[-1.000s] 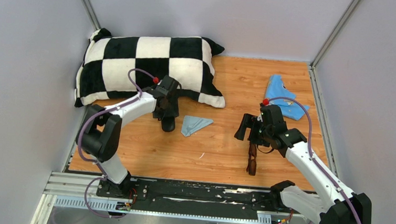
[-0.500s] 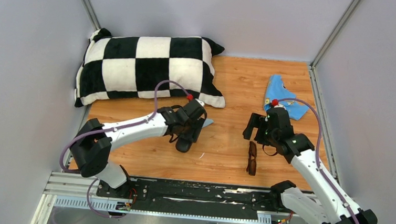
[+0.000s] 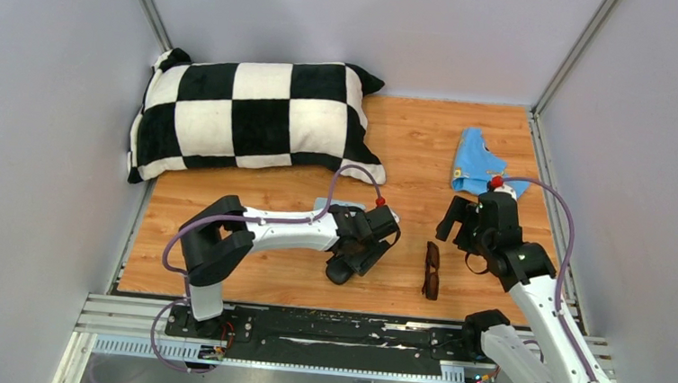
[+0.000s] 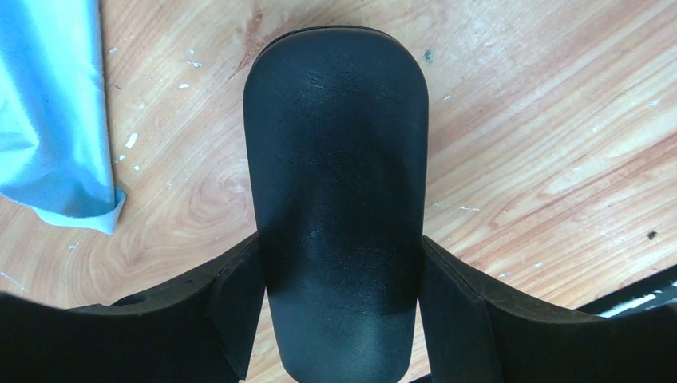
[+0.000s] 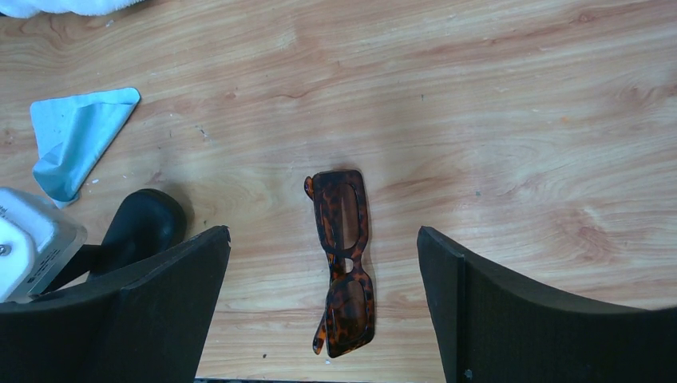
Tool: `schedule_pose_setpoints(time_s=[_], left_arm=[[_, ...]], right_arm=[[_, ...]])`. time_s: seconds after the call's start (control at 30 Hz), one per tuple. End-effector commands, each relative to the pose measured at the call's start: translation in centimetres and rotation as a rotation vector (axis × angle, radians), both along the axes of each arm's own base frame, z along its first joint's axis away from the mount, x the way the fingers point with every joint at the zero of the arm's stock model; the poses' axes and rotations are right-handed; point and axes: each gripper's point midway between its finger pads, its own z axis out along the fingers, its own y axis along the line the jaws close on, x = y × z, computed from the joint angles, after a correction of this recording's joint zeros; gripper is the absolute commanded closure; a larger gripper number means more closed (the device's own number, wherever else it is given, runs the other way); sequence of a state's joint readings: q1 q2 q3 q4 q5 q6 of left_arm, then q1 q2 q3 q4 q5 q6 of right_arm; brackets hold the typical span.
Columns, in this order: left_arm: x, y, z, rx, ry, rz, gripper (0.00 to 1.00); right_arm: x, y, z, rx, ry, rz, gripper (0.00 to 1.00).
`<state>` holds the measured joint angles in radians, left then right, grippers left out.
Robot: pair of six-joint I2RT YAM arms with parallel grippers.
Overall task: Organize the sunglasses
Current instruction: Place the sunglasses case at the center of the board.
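Observation:
The sunglasses (image 3: 432, 270) are tortoiseshell brown, folded, and lie flat on the wooden table near its front edge. In the right wrist view the sunglasses (image 5: 343, 259) lie below and between my fingers. My right gripper (image 3: 456, 225) is open and empty and hangs above the table just behind them; it also shows in the right wrist view (image 5: 323, 239). My left gripper (image 3: 356, 249) is shut on the black oblong case (image 3: 341, 271), held low just left of the sunglasses. In the left wrist view the case (image 4: 335, 144) sits between both fingers of that gripper (image 4: 339, 271).
A grey-blue cloth (image 3: 324, 204) lies behind the left arm and shows in both wrist views (image 4: 48, 120) (image 5: 76, 140). A black-and-white checked pillow (image 3: 251, 113) fills the back left. A brighter blue cloth (image 3: 475, 162) lies at the back right. Grey walls close in both sides.
My left arm has swung right and toward the front with the case, from beside the pillow to beside the sunglasses. My right gripper has moved rightward; the sunglasses lie still.

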<state>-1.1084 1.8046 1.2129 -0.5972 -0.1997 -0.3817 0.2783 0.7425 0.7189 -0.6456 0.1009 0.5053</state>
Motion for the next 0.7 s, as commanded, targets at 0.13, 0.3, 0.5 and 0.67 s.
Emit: schedule_pose_setpoints(time_s=[0.13,0.3,0.5,0.67], left_arm=[[-0.4,-0.2,-1.1,0.03,0.012,-0.043,0.3],[-0.8,0.0,-0.8,0.02,0.018,-0.029,0.01],[-1.6,1.7,0.3,-0.016,0.018,0.043,0.0],[-1.8,4.3,0.1,0.024,-0.017,0.1,0.0]], right_arm=[[-1.0,-0.5,-1.6,0.004,0.051,-0.031,0.07],[-0.7,-0.3,-1.1,0.014,0.036,-0.021,0.07],[-0.8,0.0,-1.4,0.03,0.043,-0.016,0.07],[-0.8,0.2,-1.7,0.042,0.047,-0.014,0.08]])
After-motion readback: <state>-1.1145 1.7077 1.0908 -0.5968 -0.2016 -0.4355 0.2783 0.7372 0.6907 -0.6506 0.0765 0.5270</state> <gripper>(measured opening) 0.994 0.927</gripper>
